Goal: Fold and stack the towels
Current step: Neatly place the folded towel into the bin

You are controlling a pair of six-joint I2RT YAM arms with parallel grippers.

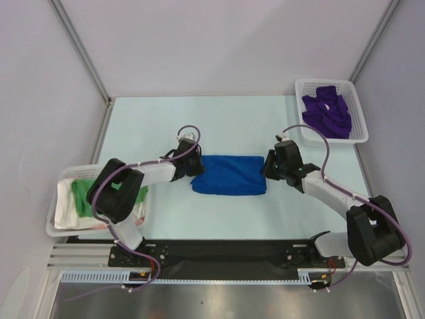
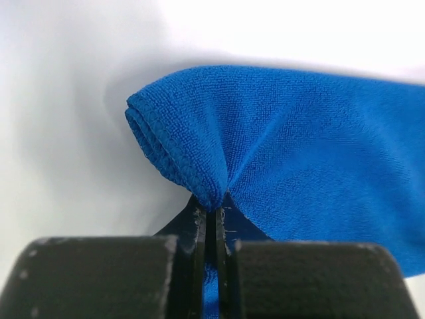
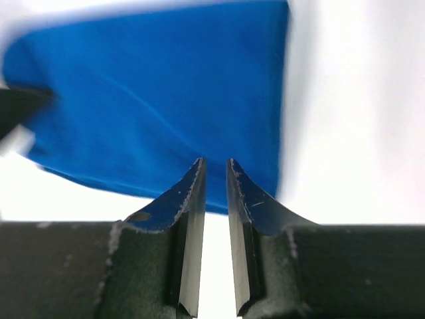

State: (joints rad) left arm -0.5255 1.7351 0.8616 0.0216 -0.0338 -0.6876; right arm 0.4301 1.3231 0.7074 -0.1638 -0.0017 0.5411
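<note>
Folding step: blue towel (image 1: 229,175) lies mid-surface, left hand (image 2: 212,216) pinched shut on its left edge. Right hand (image 3: 216,174) narrow at the right edge, grip unclear, probably not yet biting. Next: secure right edge, then lift both ends together.

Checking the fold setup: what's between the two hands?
Only the blue towel, lying folded on the table between left hand and right hand, seen in the top view.

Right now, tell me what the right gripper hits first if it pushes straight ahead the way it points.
The blue towel. The right gripper has its narrowly parted fingertips at the towel's near edge, seemingly not clamped on it, so it would run into the cloth at once.
</note>
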